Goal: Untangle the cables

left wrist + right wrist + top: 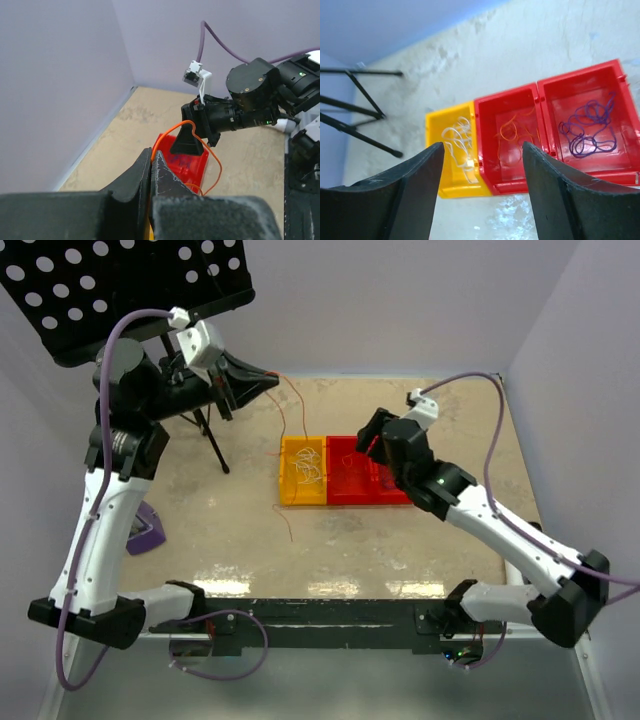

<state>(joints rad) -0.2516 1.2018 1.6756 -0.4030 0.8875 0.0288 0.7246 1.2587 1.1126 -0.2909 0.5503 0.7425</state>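
Note:
My left gripper (262, 382) is raised at the back left and is shut on a red-orange cable (301, 405) that hangs from it, past the yellow bin (288, 490), to the table. In the left wrist view the fingertips (159, 162) pinch this cable (218, 170), which loops toward the right gripper. My right gripper (372, 435) is open and empty, hovering above the bins. The right wrist view shows white cables (457, 142) in the yellow bin, red-orange cables (512, 132) in the middle red bin (487, 150), and purple cables (587, 127) in the right red bin (620, 70).
A black perforated music stand (120, 285) stands at the back left, with its tripod legs (212, 445) on the table just left of the bins. A purple object (148, 525) lies by the left arm. Walls close in the back and both sides.

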